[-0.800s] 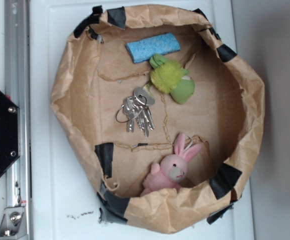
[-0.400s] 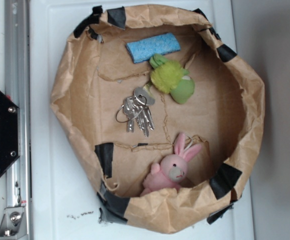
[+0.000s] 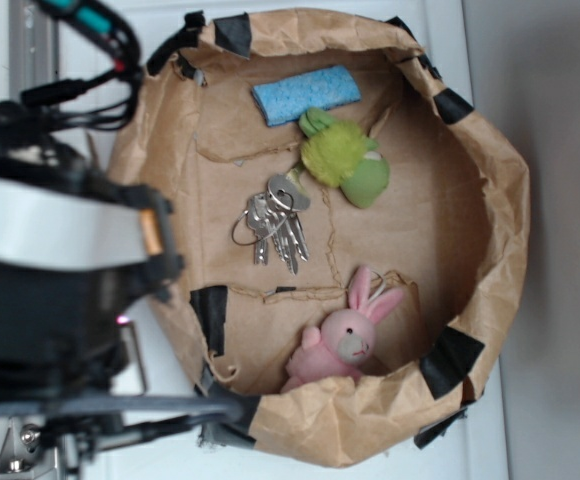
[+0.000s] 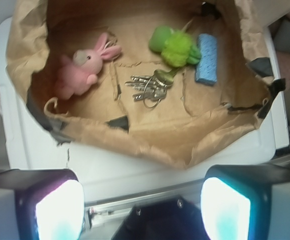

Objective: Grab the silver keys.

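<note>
The silver keys (image 3: 275,225) lie fanned on their rings on the floor of a brown paper basin (image 3: 130,150), near its middle. In the wrist view the keys (image 4: 149,86) sit far ahead, between the two plush toys. My gripper (image 4: 142,210) is open, its two glowing pads wide apart at the bottom corners, with nothing between them. It hangs outside the basin's near rim (image 4: 150,135), well short of the keys. My arm (image 3: 60,260) fills the left of the exterior view as a dark blurred mass, left of the basin.
Inside the basin are a pink plush bunny (image 3: 340,340), a green plush toy (image 3: 345,160) touching the keys' ring end, and a blue sponge (image 3: 305,93). The basin's crumpled walls stand raised and taped. A metal rail (image 4: 150,200) and black base (image 4: 160,225) lie below the gripper.
My arm has swung into the exterior view at the left, where only the black base and rail showed before. The keys, toys and sponge have not moved.
</note>
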{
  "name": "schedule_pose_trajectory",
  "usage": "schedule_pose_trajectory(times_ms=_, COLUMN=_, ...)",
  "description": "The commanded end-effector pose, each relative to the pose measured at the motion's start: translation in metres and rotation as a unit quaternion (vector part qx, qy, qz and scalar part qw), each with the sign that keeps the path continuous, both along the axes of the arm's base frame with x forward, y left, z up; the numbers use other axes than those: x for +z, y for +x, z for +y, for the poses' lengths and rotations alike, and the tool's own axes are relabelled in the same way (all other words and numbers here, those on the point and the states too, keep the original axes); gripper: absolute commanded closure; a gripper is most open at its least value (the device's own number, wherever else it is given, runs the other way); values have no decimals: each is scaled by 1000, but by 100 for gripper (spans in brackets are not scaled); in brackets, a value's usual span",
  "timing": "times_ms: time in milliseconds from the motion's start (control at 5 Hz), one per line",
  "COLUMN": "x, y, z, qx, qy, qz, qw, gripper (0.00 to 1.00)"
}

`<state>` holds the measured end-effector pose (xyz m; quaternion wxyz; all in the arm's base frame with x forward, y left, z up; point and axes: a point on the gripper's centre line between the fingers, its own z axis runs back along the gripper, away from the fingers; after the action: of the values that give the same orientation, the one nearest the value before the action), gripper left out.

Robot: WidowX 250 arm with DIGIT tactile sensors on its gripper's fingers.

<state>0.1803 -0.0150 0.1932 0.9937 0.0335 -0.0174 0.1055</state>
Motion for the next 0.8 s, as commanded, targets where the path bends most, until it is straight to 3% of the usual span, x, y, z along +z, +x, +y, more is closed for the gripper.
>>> schedule_pose_trajectory(times_ms=0, x=-26, y=53, z=25, qx=73, qy=23, qz=-41, qw=996, gripper=0)
schedule_pose_trajectory(times_ms=200, x=-41, y=70, z=32, qx=80, qy=15, qz=-69, qw=994, gripper=0)
schedule_pose_trajectory(times_ms=600, x=-86, y=80, z=39, qx=75, qy=7, qz=-50, qw=996, gripper=0)
